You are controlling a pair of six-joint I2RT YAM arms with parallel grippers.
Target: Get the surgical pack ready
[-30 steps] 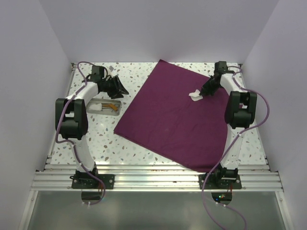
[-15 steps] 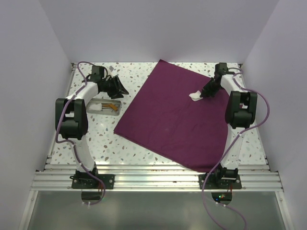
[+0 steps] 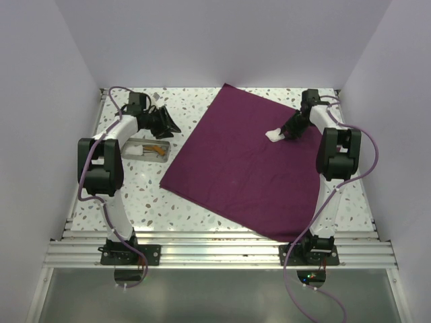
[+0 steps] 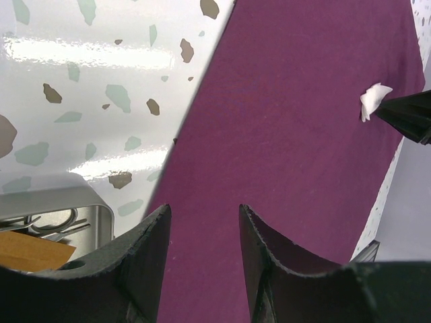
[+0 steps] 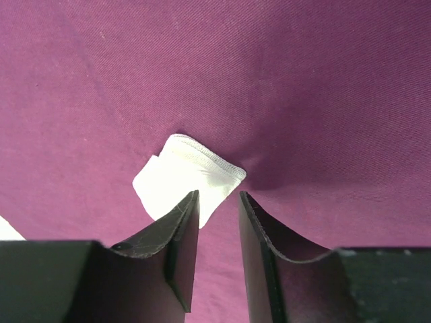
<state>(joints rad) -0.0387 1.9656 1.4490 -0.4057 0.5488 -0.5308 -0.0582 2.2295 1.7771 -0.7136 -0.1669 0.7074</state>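
Observation:
The plum-purple cloth (image 3: 249, 168) lies spread flat on the table as one large sheet. A white gauze square (image 3: 273, 134) lies on its far right part. My right gripper (image 3: 289, 129) is right beside the gauze. In the right wrist view the gauze (image 5: 182, 176) lies flat on the cloth, and my right gripper (image 5: 219, 196) is narrowly open, with one gauze corner reaching into the gap. My left gripper (image 3: 165, 121) is open and empty at the far left, off the cloth (image 4: 289, 134). The small metal tray (image 3: 128, 149) with instruments sits just beneath it.
The tray's corner (image 4: 84, 202) shows at lower left in the left wrist view, holding metal ring handles and an orange-brown piece (image 4: 34, 250). White walls close in the table on three sides. The cloth's near corner reaches the table's front rail (image 3: 215, 243).
My right gripper has shifted slightly down, still at the gauze. The gauze stays at the same spot. The left arm has not moved.

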